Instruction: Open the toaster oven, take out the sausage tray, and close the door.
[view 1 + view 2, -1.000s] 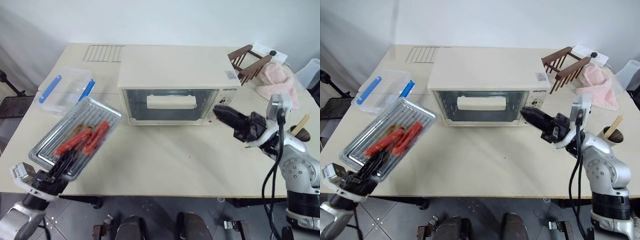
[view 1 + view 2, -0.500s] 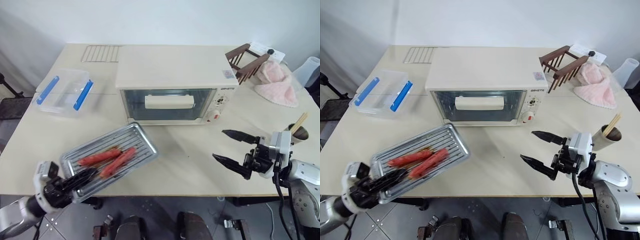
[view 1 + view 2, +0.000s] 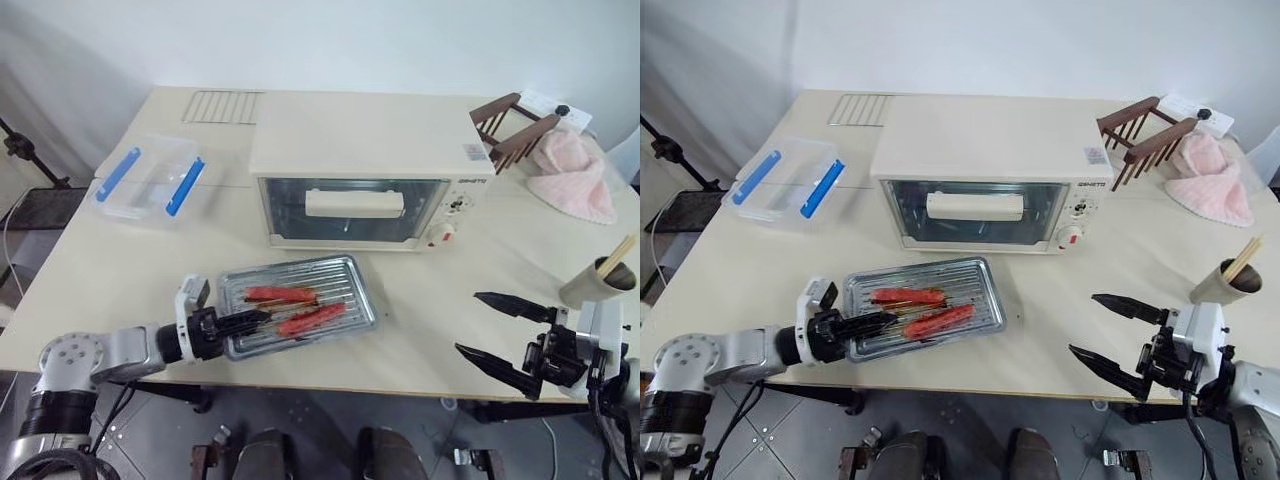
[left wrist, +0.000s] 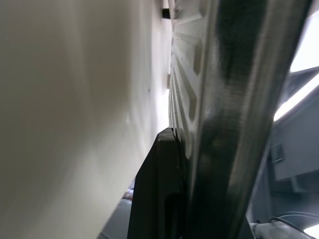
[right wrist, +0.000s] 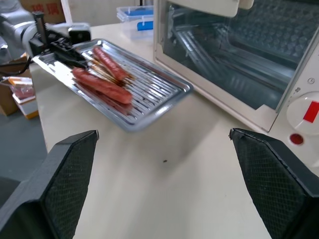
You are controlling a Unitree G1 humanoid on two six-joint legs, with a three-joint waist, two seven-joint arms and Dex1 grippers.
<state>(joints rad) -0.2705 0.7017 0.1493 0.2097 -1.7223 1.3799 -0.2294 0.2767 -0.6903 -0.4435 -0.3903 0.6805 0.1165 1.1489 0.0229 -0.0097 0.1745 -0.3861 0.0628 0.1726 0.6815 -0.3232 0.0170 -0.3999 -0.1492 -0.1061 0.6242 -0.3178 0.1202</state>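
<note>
Cream table [image 3: 120, 270] holds a white toaster oven [image 3: 365, 170], its glass door [image 3: 350, 208] closed. Just in front is the sausage tray [image 3: 300, 305], its left edge pinched by the closed left gripper [image 3: 240, 322]. Near the table's front right edge, the right gripper [image 3: 500, 330] hovers wide open, holding nothing.

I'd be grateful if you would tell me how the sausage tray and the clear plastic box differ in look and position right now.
The sausage tray is shallow ribbed silver metal and carries two red sausages; the clear plastic box is see-through with blue clips, and nothing shows inside it. The tray is held in front of the toaster oven, clamped at its edge by the left gripper; the box sits off to the oven's left, touched by nothing. Both are rectangular, but only the box is on the table.
</note>
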